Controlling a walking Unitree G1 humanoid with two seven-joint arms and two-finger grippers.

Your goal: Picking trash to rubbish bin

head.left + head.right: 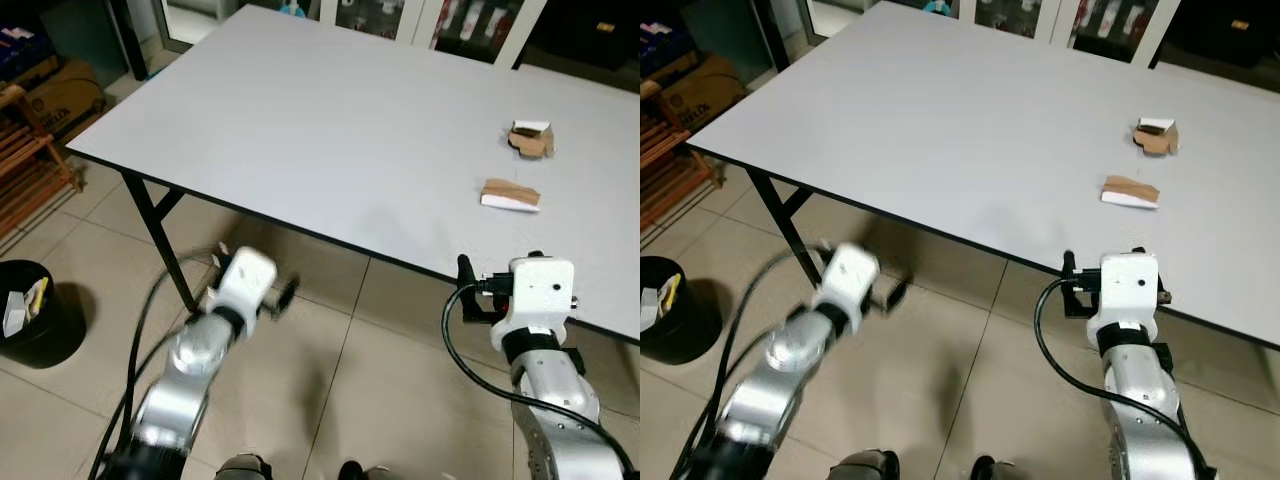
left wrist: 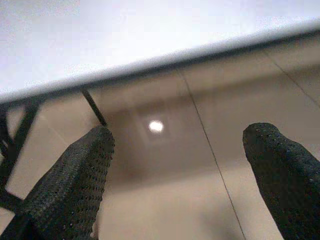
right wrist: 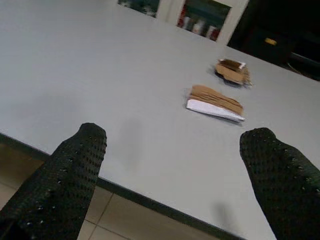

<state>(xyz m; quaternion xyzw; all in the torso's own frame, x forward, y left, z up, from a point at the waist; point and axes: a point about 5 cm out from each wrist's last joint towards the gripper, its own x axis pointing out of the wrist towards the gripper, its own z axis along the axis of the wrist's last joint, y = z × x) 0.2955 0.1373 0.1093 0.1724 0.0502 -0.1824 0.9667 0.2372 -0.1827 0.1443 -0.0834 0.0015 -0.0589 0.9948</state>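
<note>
2 trash scraps: flat cardboard piece (image 1: 511, 195) and crumpled piece (image 1: 530, 139) on the grey bench (image 1: 330, 130), at 2 o'clock
Right pincer (image 3: 175, 170): wide open, empty, at bench's near edge
Left pincer (image 2: 180, 175): wide open, empty, below bench edge
Bin (image 1: 35, 315): black, on floor at 9 o'clock

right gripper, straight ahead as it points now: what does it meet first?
Probably the nearer cardboard scrap. The right gripper is open at the table edge, aimed across the top, scrap right of centre between its fingers. A second scrap lies beyond. Height above the table is unclear, so it could pass over.
</note>
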